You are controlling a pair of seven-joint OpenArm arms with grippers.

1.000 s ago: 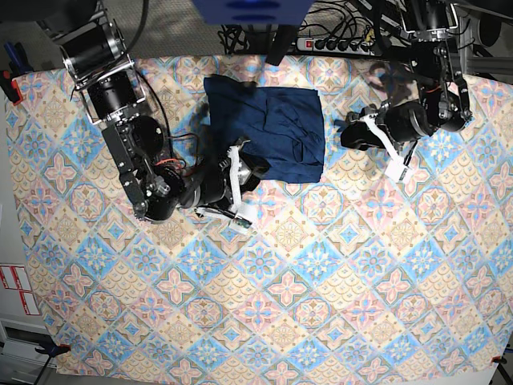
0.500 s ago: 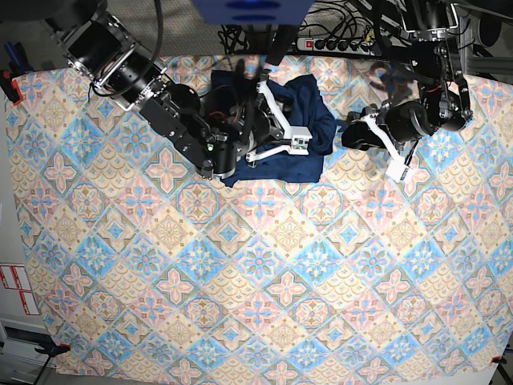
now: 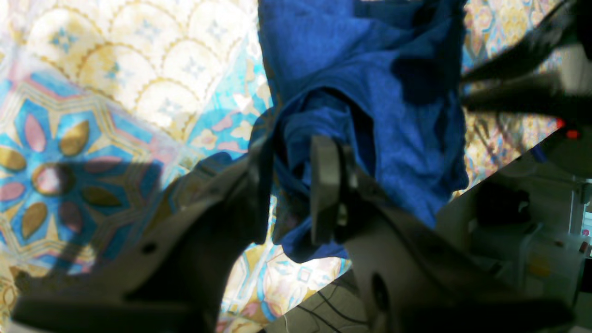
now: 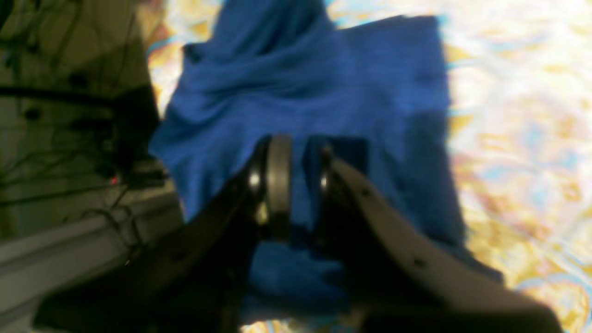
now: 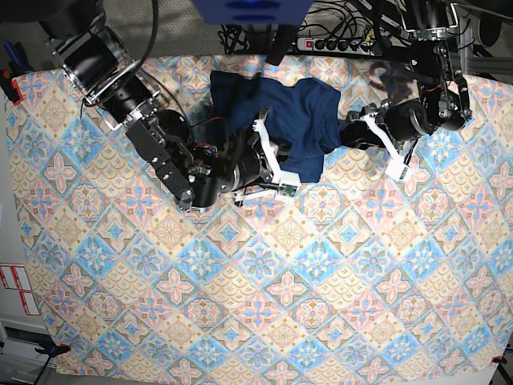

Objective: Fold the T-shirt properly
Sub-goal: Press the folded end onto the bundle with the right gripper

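Note:
The T-shirt (image 5: 292, 120) is a dark navy bundle, partly folded, at the back middle of the patterned tablecloth (image 5: 264, 305). My right gripper (image 5: 282, 172) sits at the shirt's near edge. In the right wrist view the gripper (image 4: 300, 185) is shut on a fold of the shirt (image 4: 323, 83). My left gripper (image 5: 345, 132) is at the shirt's right edge. In the left wrist view its fingers are a little apart over bunched fabric of the shirt (image 3: 370, 69), which rises a little off the cloth.
A power strip with cables (image 5: 337, 44) lies just behind the table's back edge. A dark blue block (image 5: 252, 10) hangs over the back middle. The right arm's links (image 5: 152, 136) lie across the cloth's left part.
My right gripper has swung from the shirt's near left part, over its top, back to its near edge. The shirt has bunched up and shifted right. The left arm has barely moved.

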